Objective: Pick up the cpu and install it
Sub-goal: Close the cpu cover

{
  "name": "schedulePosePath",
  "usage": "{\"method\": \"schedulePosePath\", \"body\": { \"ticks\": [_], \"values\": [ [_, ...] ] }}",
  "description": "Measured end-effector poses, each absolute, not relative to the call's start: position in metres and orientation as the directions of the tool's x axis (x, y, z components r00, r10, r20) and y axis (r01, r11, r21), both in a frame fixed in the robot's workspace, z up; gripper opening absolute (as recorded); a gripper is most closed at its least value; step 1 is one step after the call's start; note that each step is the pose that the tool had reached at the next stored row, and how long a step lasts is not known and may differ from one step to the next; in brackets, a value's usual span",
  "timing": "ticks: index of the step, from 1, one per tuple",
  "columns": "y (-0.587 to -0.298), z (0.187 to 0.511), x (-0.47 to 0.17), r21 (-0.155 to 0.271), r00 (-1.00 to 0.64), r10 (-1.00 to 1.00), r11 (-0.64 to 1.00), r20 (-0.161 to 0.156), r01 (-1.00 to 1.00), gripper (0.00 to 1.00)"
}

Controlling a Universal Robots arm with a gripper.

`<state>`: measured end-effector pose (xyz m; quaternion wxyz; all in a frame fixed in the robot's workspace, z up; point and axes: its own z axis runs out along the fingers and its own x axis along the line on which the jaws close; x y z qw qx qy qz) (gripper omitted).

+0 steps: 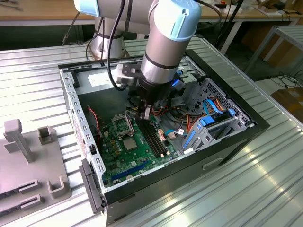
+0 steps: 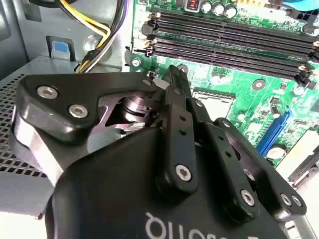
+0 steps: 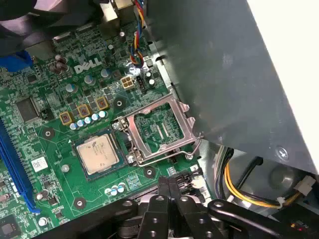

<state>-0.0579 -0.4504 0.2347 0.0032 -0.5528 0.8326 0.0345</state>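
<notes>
**Gripper housing looming closest, fingers pressed together and empty; cpu lying in its socket**

In the second wrist view the gripper's black body and bolted linkages are crowding the near foreground. Its two fingers are running out side by side to a closed tip. In the first wrist view the same tips are meeting with nothing between them. They are hanging over the green motherboard, just off the edge of the open load frame.

The cpu is sitting flat in the socket, silver top up, apart from the gripper. The metal load frame is lying beside it, not over it (the chip's lid is fully exposed).

In the exterior view the gripper is pointing down into the open computer case. It is hovering between the load frame and the black memory slots, with the cpu just in front of it on the board. The arm, grey with pale blue caps, is reaching in from above. Yellow cables are curling past the case's inner wall. The case is resting on a ribbed metal table, and a grey fixture is standing on the exterior view's left.
</notes>
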Motion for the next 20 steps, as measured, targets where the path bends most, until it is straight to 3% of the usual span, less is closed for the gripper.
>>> {"method": "schedulePosePath", "body": {
  "ticks": [7, 17, 20],
  "values": [
    [-0.450, 0.233, -0.057, 0.054, -0.278, -0.959, 0.275, -0.054, -0.960, 0.11],
    [-0.437, 0.231, -0.054, 0.054, -0.250, -0.967, 0.247, -0.057, -0.967, 0.11],
    [-0.437, 0.231, -0.054, 0.059, -0.247, -0.966, 0.243, -0.075, -0.968, 0.11]
  ]
}}
